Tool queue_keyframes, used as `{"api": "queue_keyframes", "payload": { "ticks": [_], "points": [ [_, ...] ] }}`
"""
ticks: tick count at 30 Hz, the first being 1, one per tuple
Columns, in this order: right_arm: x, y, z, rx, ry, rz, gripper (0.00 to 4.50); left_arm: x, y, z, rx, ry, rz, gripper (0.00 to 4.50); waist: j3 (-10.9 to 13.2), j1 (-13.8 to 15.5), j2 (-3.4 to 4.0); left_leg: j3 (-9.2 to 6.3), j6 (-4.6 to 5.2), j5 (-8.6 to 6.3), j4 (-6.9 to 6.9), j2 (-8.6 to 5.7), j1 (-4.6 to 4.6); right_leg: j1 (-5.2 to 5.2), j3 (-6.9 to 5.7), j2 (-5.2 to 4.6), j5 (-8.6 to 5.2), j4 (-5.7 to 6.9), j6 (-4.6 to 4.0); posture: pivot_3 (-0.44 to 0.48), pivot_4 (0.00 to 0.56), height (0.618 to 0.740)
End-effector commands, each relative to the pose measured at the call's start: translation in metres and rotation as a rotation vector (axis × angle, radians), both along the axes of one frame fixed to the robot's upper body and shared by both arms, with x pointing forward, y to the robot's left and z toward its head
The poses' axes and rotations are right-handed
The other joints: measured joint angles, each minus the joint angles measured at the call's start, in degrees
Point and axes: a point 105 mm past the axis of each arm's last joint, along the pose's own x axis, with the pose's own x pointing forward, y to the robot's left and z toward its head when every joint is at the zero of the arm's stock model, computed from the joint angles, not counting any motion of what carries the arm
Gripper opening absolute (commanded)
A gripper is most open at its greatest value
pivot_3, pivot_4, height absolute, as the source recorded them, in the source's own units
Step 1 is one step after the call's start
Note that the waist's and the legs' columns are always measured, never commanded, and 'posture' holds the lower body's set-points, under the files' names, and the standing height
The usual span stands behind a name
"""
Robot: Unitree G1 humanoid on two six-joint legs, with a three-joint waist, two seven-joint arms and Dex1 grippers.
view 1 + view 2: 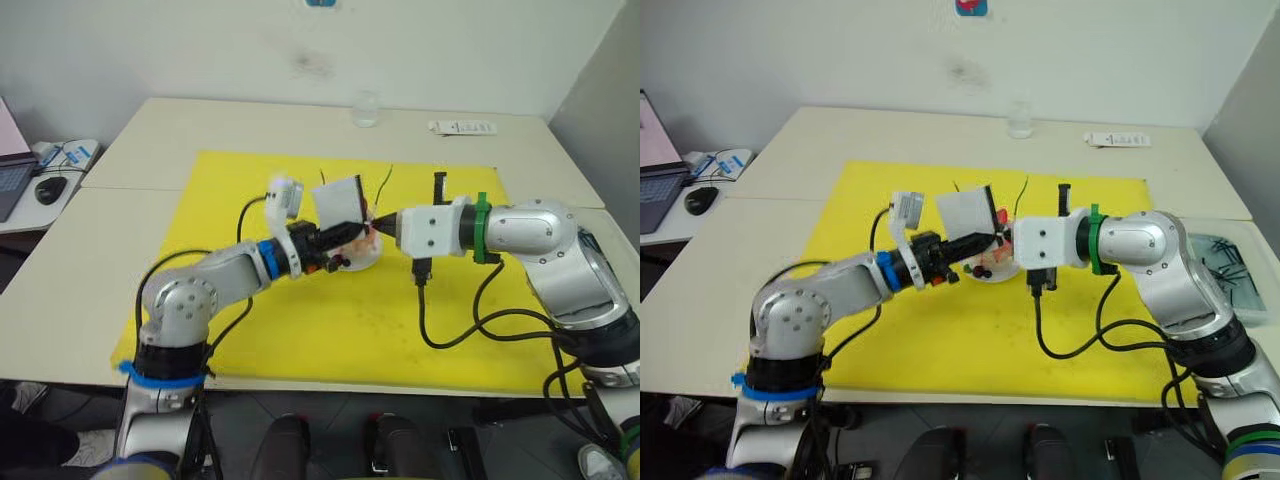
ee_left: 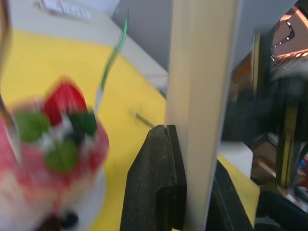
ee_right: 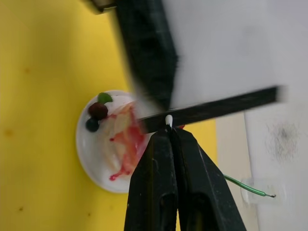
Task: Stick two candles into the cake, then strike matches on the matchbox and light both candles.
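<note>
Matchbox (image 1: 338, 200) clamped in left gripper (image 1: 345, 234) above cake (image 1: 990, 268), mid yellow mat (image 1: 330, 330). Right gripper (image 3: 169, 126) pinched on a match (image 3: 168, 120), tip against striking strip (image 3: 216, 107).

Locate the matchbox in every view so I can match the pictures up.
Left eye view: matchbox at centre, raised over the yellow mat.
Right eye view: centre, slightly left.
Left wrist view: pale edge-on slab clamped in the left gripper's jaws.
Right wrist view: the large white face with the black strip.
Shared landmark: the cake, beside the matchbox.
</note>
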Motion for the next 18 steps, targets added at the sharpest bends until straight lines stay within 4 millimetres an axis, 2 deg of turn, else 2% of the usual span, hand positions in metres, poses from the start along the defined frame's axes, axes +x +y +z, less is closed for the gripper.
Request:
{"api": "queue_keyframes", "payload": {
  "ticks": [1,2,4,6,8,11,14,18],
  "points": [
    [-0.019,-0.029,-0.028,-0.176,0.114,0.007,0.04,-0.018,0.005,0.128,-0.260,-0.310,-0.078,0.00,0.1,0.0,-0.13,0.04,0.00,0.01,0.11,0.09,-0.28,-0.04,-0.06,0.14,0.01,-0.18,0.00,0.000,0.150,0.740],
    [-0.013,-0.038,-0.019,-0.146,0.095,-0.047,0.04,-0.023,0.007,0.135,-0.293,-0.302,-0.107,0.00,0.0,-0.3,0.15,0.05,0.00,0.01,0.11,0.13,-0.30,-0.06,0.12,0.09,0.02,-0.21,0.04,0.000,0.150,0.740],
    [-0.002,-0.046,-0.003,-0.085,0.060,-0.113,0.04,-0.027,0.007,0.133,-0.301,-0.276,-0.134,0.00,-0.4,-1.7,0.93,0.62,0.18,-0.10,0.00,-0.12,-0.15,0.00,0.65,-0.25,0.00,-0.48,0.52,0.000,0.150,0.740],
    [0.016,-0.051,0.026,0.020,-0.027,-0.195,0.04,-0.024,0.002,0.090,-0.216,-0.202,-0.104,0.00,-0.5,-2.5,1.10,0.94,0.35,-0.22,-0.11,-0.12,0.46,0.52,0.81,-0.41,-0.05,-0.77,0.71,0.000,0.150,0.740],
    [0.024,-0.052,0.043,0.091,-0.073,-0.235,0.04,-0.024,0.000,0.063,-0.176,-0.151,-0.084,0.00,-0.5,-2.8,0.99,1.04,0.32,-0.21,-0.20,0.03,0.63,0.54,0.82,-0.51,-0.09,-0.66,0.76,0.000,0.150,0.740],
    [0.026,-0.048,0.054,0.161,-0.107,-0.251,0.04,-0.024,-0.001,0.036,-0.150,-0.082,-0.053,0.00,-0.2,-2.4,0.45,0.34,-0.02,-0.02,-0.20,0.27,0.22,0.22,0.61,-0.19,-0.11,-0.44,0.67,0.000,0.150,0.740],
    [0.026,-0.044,0.059,0.202,-0.120,-0.252,0.04,-0.024,0.002,0.010,-0.116,-0.011,-0.025,0.00,-0.2,-1.8,0.52,0.19,-0.12,0.04,-0.19,0.16,0.06,-0.01,0.55,-0.20,-0.13,-0.01,0.25,0.000,0.150,0.740],
    [0.023,-0.038,0.061,0.239,-0.121,-0.243,0.04,-0.030,0.005,-0.014,-0.108,0.063,-0.011,0.00,-0.2,-1.8,0.52,0.24,-0.11,0.04,-0.17,0.10,0.19,0.09,0.58,-0.27,-0.24,0.04,0.31,0.000,0.150,0.740]
  ]
}}
